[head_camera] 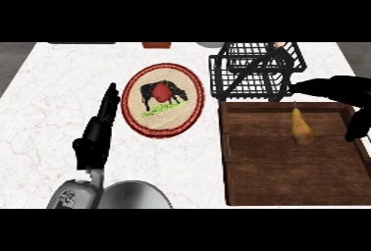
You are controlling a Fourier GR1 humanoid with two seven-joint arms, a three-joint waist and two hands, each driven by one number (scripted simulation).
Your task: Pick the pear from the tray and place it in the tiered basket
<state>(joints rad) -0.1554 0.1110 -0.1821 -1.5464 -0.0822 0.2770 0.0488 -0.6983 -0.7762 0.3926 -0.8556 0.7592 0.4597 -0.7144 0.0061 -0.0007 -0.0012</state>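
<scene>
The yellow-brown pear point(301, 128) lies in the top part of the brown tray point(290, 171), at the right of the frame, stem pointing up. The black wire basket point(253, 73) stands at the upper right, beside the tray's top edge.

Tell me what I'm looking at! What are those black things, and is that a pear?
You are looking down from the robot's head at a kitchen counter. The black things are its hands. The left hand rests open at the left, fingers straight. The right hand is spread open above a brown tray, holding nothing. Yes, that is a pear, lying in the tray. Behind the tray stands a black wire tiered basket, where the pear should go. The round woven mat shows a cow.
</scene>
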